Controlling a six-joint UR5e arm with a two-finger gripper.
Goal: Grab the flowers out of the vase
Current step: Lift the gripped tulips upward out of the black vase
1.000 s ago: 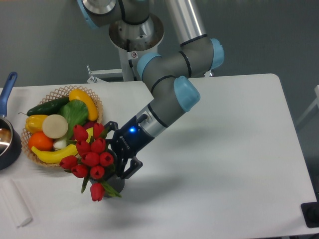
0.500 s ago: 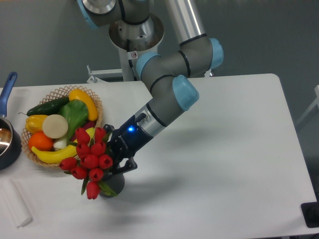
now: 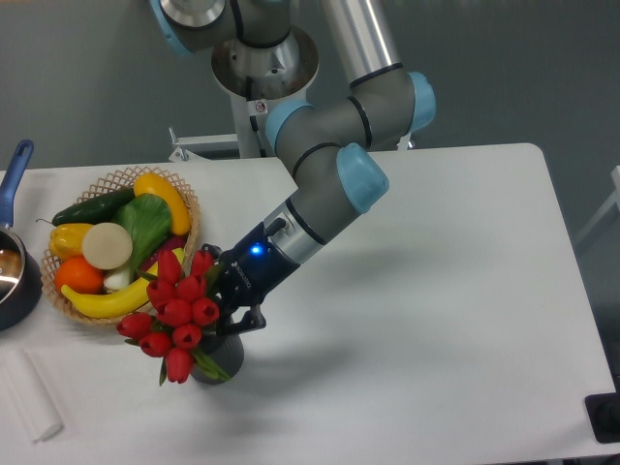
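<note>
The flowers, a bunch of red tulip buds with green leaves, lean to the left over the vase, a short dark grey cylinder standing on the white table. Only the vase's lower right side shows beneath the buds. My gripper reaches in from the upper right, and its dark fingers are closed at the base of the bunch just above the vase's mouth. The stems themselves are hidden behind the buds and the fingers.
A wicker basket of fruit and vegetables sits right behind the flowers on the left. A blue-handled pot is at the left edge, with a white roll in front of it. A black object sits at the bottom right corner.
The fingers closed in on the base of the bunch. The top buds shifted slightly down and to the right, and the vase stayed in place.
</note>
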